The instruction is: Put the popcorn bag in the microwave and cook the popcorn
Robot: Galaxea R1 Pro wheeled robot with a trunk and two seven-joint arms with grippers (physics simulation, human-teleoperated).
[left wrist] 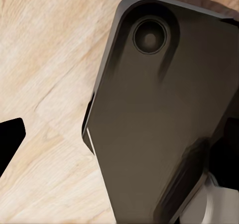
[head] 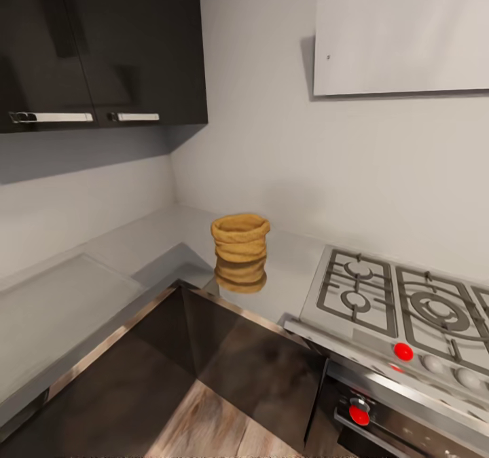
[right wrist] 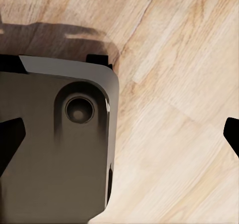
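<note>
- Popcorn bag (head: 240, 244) work is at its very start, as I judge it: the sack stands untouched on the bench, so grasping, loading into the microwave and heating are all left.
- Largest in the head view is the grey wall, with dark upper cabinets (head: 102, 47) at one side and a pale hood panel (head: 404, 34) at the other.
- Next, the bench (head: 156, 241), a smooth grey reflective top running round an inside corner above dark lower cabinet fronts (head: 224, 356).
- Then the gas hob (head: 401, 302) with grey grates and red knobs, set into the bench close beside the sack but not touching it.
- The squat tan sack stands upright with its rolled rim up, near the bench's inner corner edge, a band of shadow across its lower part.
- Both wrist views look down on pale wooden floor (right wrist: 189, 84) and the robot's dark base (left wrist: 159, 114), so the fingers hang low, well apart from the sack and far below bench height.
- Only dark finger tips (right wrist: 10, 139) show at the edges of the right wrist view, and one (left wrist: 10, 139) in the left; from that I cannot tell how wide either pair stands, though nothing sits between them.
</note>
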